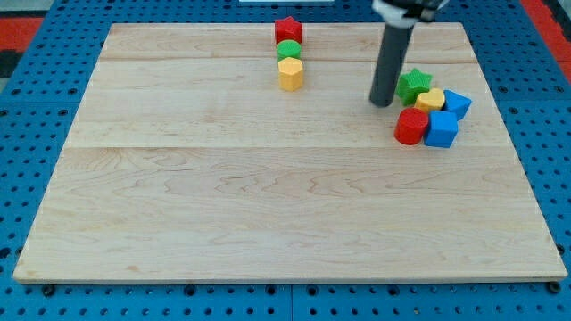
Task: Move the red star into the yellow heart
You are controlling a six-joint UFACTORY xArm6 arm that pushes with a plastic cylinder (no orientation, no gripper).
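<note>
Rod's tip (383,103) sat on the wooden board (268,196), toward the view's right, just left of the green star (413,85). Nothing to open or close on this rig; the tip touched no block that I could make out, though the gap to the green star was slim.

Red star (288,29) lay at the view's top edge, well apart from the tip. Directly below it, in a tight column: a green block (288,50), then a yellow block (291,74), shape unclear.

Yellow heart (431,99) was boxed in at the right cluster: green star above-left, red cylinder (411,127) below-left, one blue block (442,129) below, another blue block (457,103) to the right.

Risks, as I judged them:
- Red star so near the board's top edge; a push from the wrong side could send it off.
- Any downward shove would drag the green and yellow blocks along.
- Approach to the heart was crowded; the star would likely strike the green star or red cylinder first and scatter the cluster.
- The tip leaving its spot could nudge the green star.
</note>
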